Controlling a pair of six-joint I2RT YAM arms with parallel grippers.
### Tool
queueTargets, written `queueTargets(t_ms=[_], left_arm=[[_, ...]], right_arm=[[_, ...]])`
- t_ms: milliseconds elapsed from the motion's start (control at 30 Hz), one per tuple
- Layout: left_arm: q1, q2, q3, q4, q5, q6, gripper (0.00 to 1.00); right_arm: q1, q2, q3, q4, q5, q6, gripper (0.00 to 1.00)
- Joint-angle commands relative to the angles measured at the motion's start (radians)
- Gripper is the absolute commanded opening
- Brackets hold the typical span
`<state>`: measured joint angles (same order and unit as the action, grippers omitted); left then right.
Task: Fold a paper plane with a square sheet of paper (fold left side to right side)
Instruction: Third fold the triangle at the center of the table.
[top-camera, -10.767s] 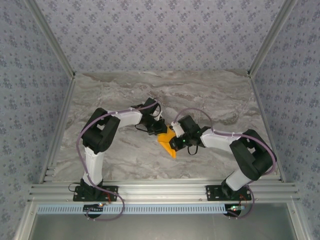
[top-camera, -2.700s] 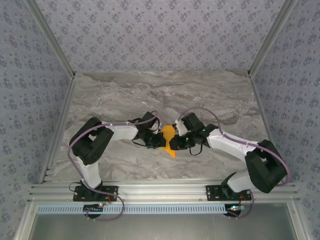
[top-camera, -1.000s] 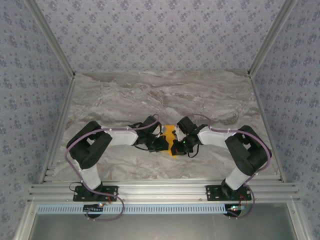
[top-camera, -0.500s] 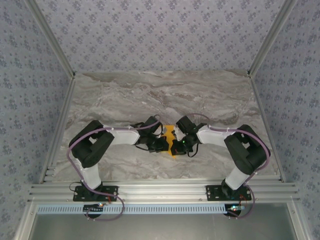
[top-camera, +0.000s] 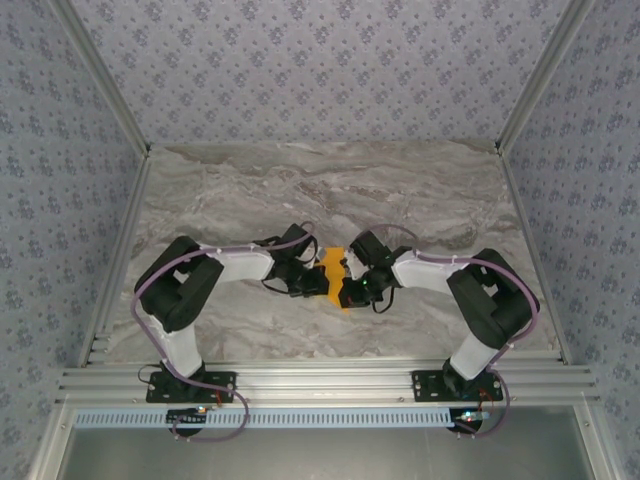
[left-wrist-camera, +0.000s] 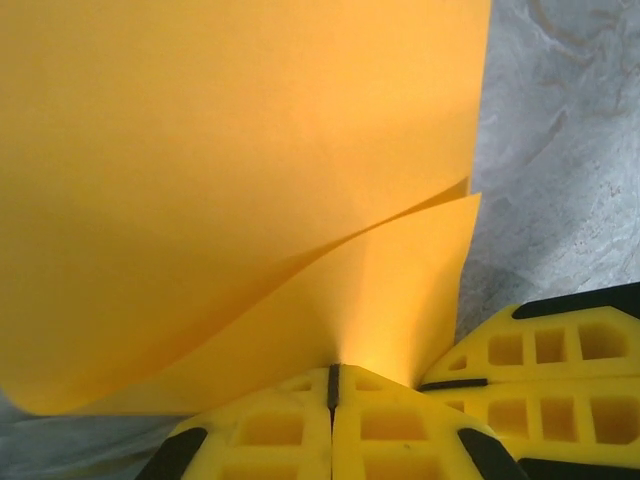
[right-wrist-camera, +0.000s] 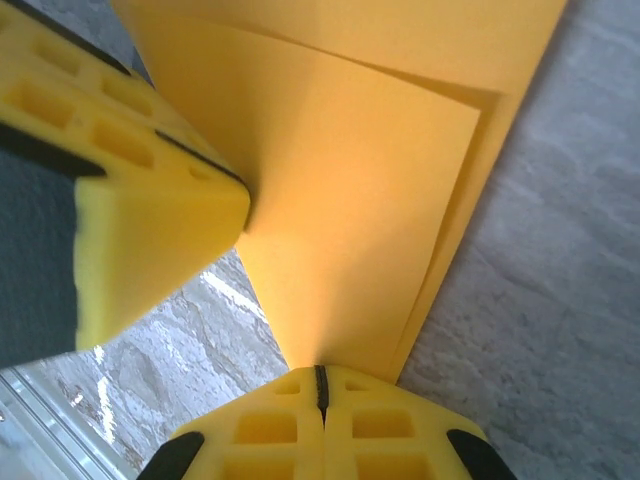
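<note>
Left claw (left-wrist-camera: 333, 385) and right claw (right-wrist-camera: 320, 380) both pinch the paper (top-camera: 329, 263) over the worktop (top-camera: 250, 190); wrist cams show its layers splaying apart.

Soft, even light throws faint shadows, and up close the sheet of paper (left-wrist-camera: 200, 150) looks slightly blurred.
</note>
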<state>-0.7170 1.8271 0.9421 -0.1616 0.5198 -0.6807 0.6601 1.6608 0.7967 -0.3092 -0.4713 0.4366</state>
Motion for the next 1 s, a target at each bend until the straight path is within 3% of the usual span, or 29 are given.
queueTargets(t_ms=[0, 600, 800, 967], left_arm=[[0.090, 0.032, -0.016, -0.119, -0.234, 0.055, 0.05], [0.228, -0.010, 0.049, -0.219, -0.247, 0.153, 0.06], [0.206, -0.156, 0.035, -0.219, -0.205, 0.125, 0.09], [0.110, -0.211, 0.020, -0.136, -0.132, 0.066, 0.10]], right_arm=[[0.002, 0.055, -0.054, -0.156, 0.147, -0.016, 0.02], [0.007, 0.053, -0.050, -0.164, 0.119, -0.027, 0.02], [0.010, 0.050, -0.038, -0.152, 0.111, -0.022, 0.02], [0.013, 0.051, -0.031, -0.144, 0.109, -0.018, 0.02]])
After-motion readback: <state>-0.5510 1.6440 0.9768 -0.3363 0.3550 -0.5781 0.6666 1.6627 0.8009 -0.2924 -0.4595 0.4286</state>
